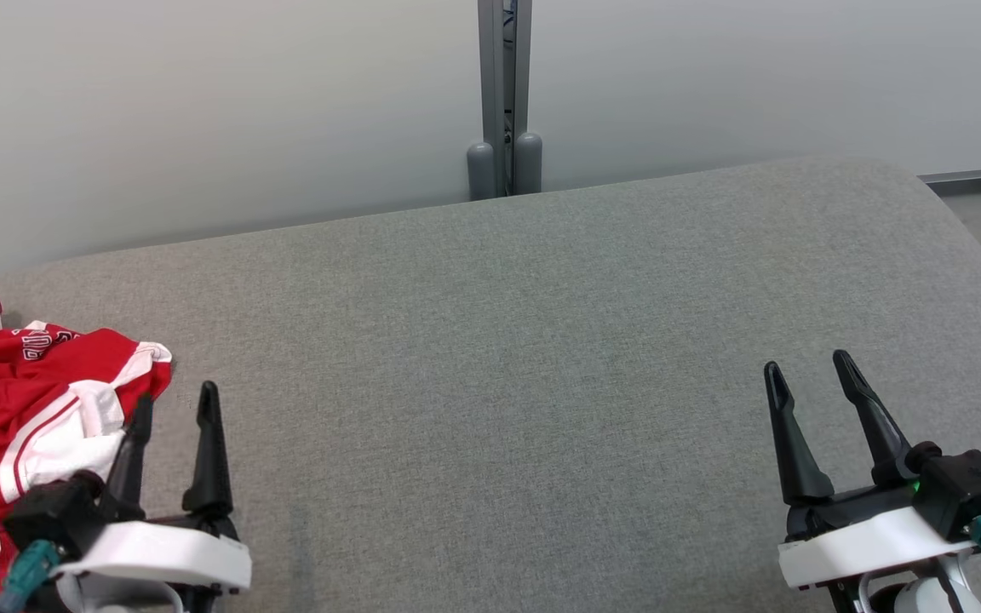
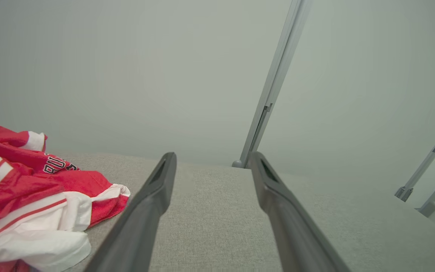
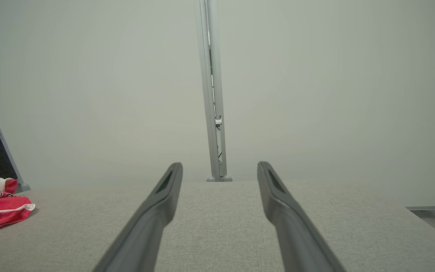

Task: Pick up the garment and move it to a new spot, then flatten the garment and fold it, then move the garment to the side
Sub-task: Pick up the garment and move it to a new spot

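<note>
Head view: a red and white garment (image 1: 31,400) lies bunched at the left edge of a grey padded surface (image 1: 499,340). The left gripper (image 1: 177,398) sits just beside it, fingers spread wide, holding nothing. The right gripper (image 1: 807,366), well apart at lower right, is equally spread and empty.

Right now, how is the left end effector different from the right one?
The left end effector sits right beside the crumpled red shirt; the right end effector is far across the grey cushion from it. The left one's fingers point nearly straight up the head view; the right one's lean left. Both are open and hold nothing.
</note>
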Tool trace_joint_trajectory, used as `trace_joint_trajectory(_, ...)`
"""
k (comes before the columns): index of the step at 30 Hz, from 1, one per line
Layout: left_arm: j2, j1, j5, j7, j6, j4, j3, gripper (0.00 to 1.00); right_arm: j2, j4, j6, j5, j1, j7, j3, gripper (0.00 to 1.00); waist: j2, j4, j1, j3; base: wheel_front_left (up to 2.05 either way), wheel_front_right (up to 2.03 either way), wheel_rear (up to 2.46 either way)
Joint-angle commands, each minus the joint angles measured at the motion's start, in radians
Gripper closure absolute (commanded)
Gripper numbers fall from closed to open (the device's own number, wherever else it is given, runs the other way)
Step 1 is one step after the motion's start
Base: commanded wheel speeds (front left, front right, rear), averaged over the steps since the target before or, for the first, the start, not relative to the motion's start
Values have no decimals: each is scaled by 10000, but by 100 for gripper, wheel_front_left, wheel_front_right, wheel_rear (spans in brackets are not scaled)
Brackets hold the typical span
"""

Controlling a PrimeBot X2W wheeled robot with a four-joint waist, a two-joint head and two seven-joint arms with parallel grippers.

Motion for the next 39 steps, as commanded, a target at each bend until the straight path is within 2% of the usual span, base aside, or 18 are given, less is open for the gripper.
trace_joint_trajectory(1, -156, 278, 273, -21, -140, 2, 76, 0, -25, -25, 5, 23, 110, -50, -30, 0, -1, 26, 0, -1, 0, 0, 0)
trace_joint_trajectory(10, -955, 509, 1401, -26, -802, 169, 722, 0, 5, -55, 5, -37, 155, -50, -27, 0, -1, 120, 0, -10, 0, 0, 0)
trace_joint_trajectory(24, -1422, 326, 2066, -28, -1302, 518, 1338, 0, 31, -29, 5, -57, 133, -51, -96, 0, -1, 273, 0, -52, 0, 0, 0)
trace_joint_trajectory(28, -1476, 158, 2231, -28, -1343, 664, 1411, 0, 32, -51, 5, -53, 195, -50, -137, 0, -1, 689, 0, -81, 0, 0, 0)
trace_joint_trajectory(39, -1469, -64, 2463, -27, -1316, 1072, 1602, 0, 46, -45, 5, -5, 98, -50, -58, 0, -1, 2405, 0, -65, 0, 0, 0)
